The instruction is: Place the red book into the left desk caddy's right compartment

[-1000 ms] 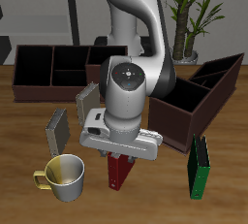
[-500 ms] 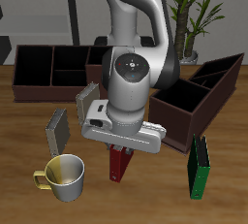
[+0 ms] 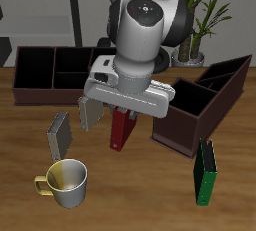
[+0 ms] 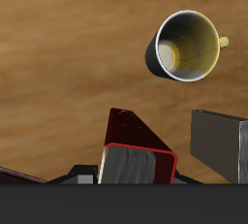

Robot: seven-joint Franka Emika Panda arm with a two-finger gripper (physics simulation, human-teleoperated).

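exterior view: the red book (image 3: 122,128) hangs upright above the table, pinched at its top by the gripper (image 3: 124,108), well in front of the left desk caddy (image 3: 205,100). this looks like the carry step; next it should travel over the right compartment (image 3: 178,126) and go down. a mug (image 4: 185,45) stands nearer the front.

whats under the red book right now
Only bare table: the red book hangs from the pincer, lifted clear. The mug stands apart. The arm covers the book's top.

Glossy red book (image 3: 122,129), wood-grain table (image 3: 150,190), glossy ceramic-looking mug (image 4: 186,45).
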